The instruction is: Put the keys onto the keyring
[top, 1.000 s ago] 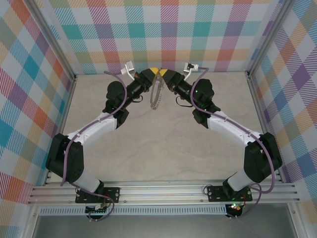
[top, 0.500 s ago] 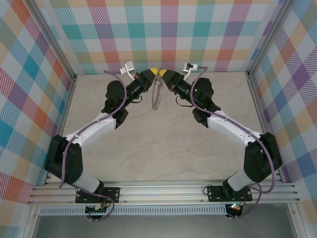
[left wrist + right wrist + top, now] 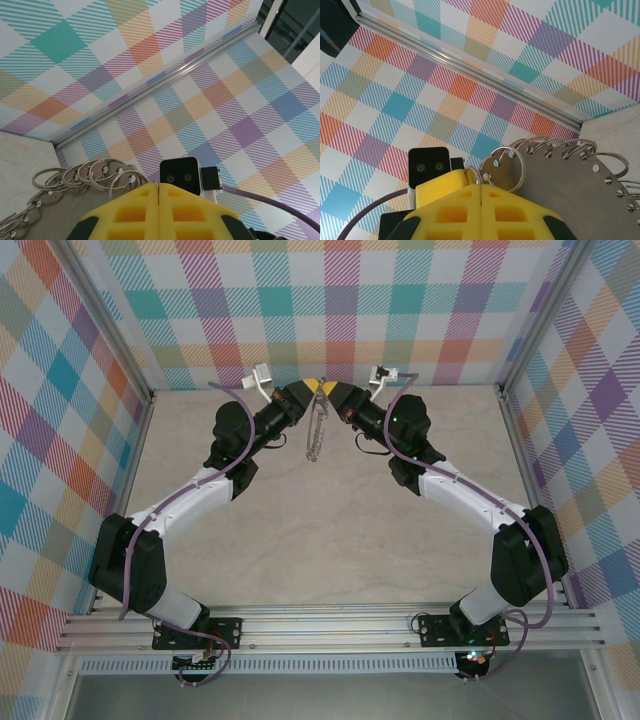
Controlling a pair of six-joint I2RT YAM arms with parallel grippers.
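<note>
**A:** Start on the left. How does that pincer stand?

**B:** The left pincer (image 3: 308, 388) is up at the far edge of the counter (image 3: 330, 540), close to the plaid back wall (image 3: 340, 310). Its yellow fingers (image 3: 127, 217) are pressed flat together with no gap between them.

**A:** Is anything pinched in it?

**B:** I cannot tell. In its wrist view the small loops of the keyring (image 3: 85, 174) fan out just left of the fingertips. The nearest loop runs behind the left finger.

**A:** And from above?

**B:** There the keyring (image 3: 317, 432) hangs edge-on between the two pincers, just below where their tips meet.

**A:** Now the right.

**B:** The right pincer (image 3: 330, 388) faces the left one tip to tip, and it is closed too, its fingers squeezed against each other. In its wrist view the keyring's flat grey face, with loops along its rim, sits just right of the fingertips. One loop is at their top edge. I can't make out whether this pincer grips the ring.
</note>
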